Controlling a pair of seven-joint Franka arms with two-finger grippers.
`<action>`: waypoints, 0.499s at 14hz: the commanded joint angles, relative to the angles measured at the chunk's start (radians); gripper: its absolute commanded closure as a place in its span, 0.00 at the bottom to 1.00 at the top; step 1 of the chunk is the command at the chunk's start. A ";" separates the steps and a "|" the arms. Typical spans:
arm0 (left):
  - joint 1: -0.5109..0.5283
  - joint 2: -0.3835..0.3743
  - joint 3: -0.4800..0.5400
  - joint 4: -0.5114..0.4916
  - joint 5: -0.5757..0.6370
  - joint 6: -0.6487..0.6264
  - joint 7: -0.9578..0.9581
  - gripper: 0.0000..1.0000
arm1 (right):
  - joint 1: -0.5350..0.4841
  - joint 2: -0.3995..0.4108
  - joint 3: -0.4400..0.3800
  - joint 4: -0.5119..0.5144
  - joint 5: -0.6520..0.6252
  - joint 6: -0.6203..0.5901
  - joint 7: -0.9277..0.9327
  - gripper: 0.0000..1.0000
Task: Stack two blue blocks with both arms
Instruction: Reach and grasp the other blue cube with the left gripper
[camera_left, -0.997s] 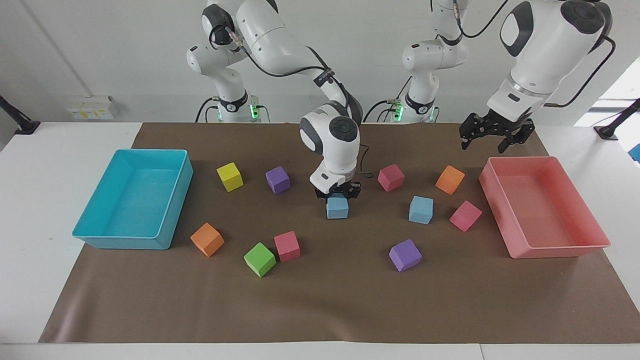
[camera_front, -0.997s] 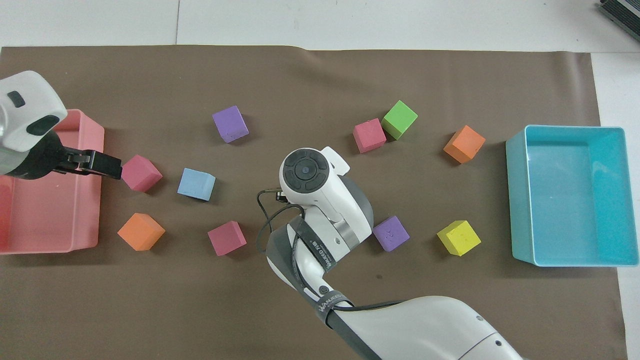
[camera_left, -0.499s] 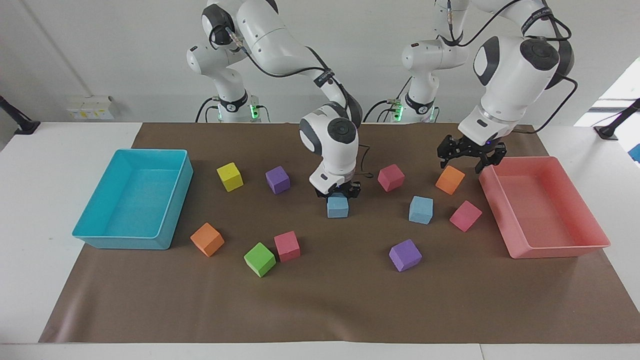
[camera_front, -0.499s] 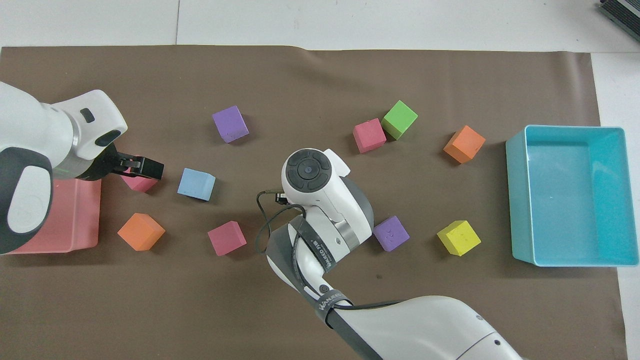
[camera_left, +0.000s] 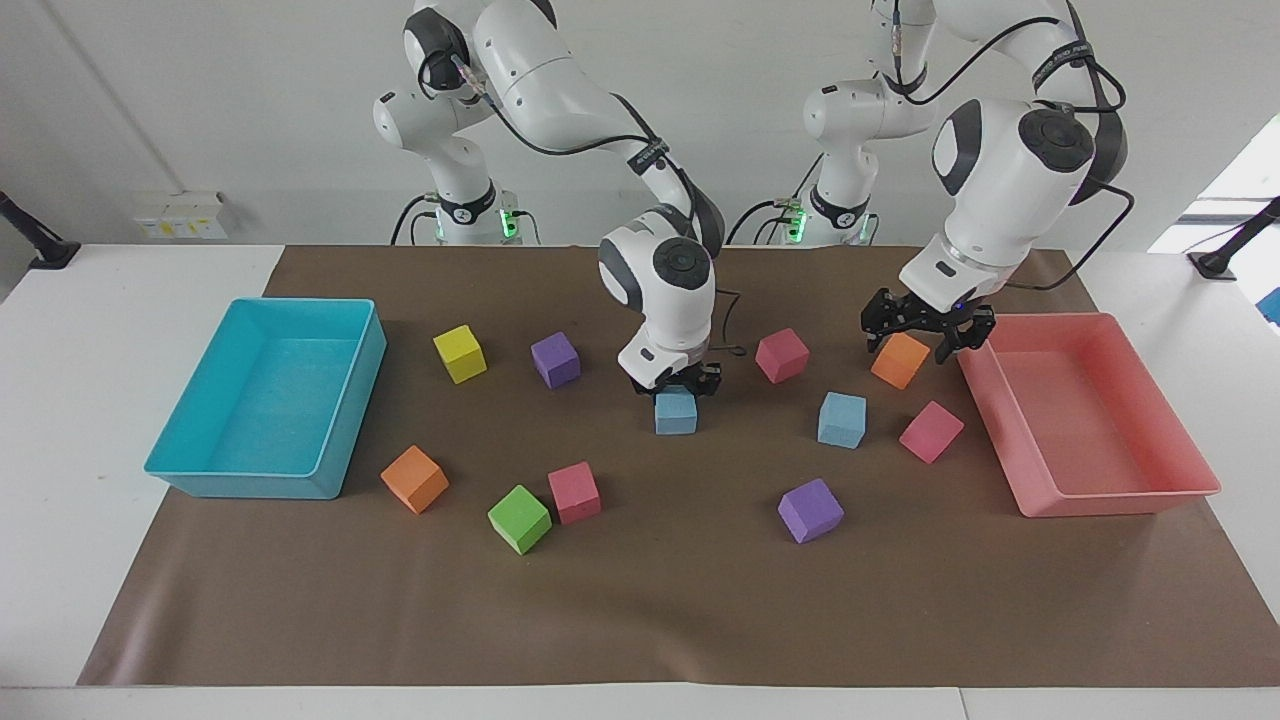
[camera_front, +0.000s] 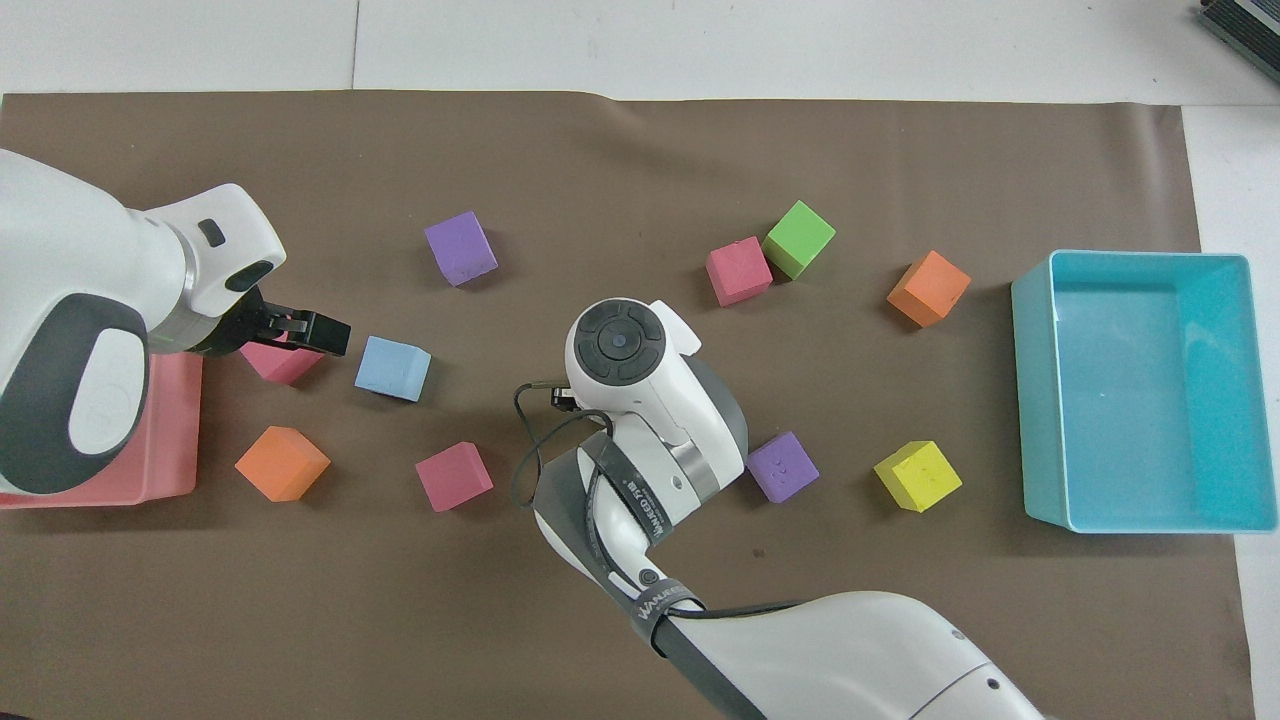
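One blue block (camera_left: 676, 411) sits in the middle of the mat with my right gripper (camera_left: 676, 383) shut on its top, straight down from above; the right arm's wrist hides this block in the overhead view. The second blue block (camera_left: 842, 419) (camera_front: 392, 368) lies free on the mat toward the left arm's end. My left gripper (camera_left: 927, 335) (camera_front: 300, 330) hangs open and empty in the air over the orange cube (camera_left: 900, 360) and pink cube (camera_front: 278, 362), just beside that free blue block.
A pink tray (camera_left: 1110, 500) stands at the left arm's end and a turquoise tray (camera_left: 245, 485) at the right arm's end. Purple cubes (camera_left: 810, 510) (camera_left: 556, 360), a yellow cube (camera_left: 460, 353), a green cube (camera_left: 519, 519) and more pink and orange cubes are scattered over the brown mat.
My left arm has swung down from beside the pink tray toward the free blue block, staying open. The right gripper keeps its hold; its block stays where it was.
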 joint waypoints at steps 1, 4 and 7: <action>-0.033 0.013 0.015 -0.065 -0.017 0.094 -0.008 0.00 | -0.001 -0.032 0.001 -0.045 0.019 0.034 -0.014 0.29; -0.068 0.017 0.017 -0.143 -0.017 0.189 -0.023 0.00 | 0.001 -0.032 0.001 -0.042 0.002 0.031 -0.011 0.00; -0.085 0.018 0.018 -0.168 -0.016 0.219 -0.023 0.00 | -0.001 -0.064 0.001 -0.040 -0.001 0.027 -0.017 0.00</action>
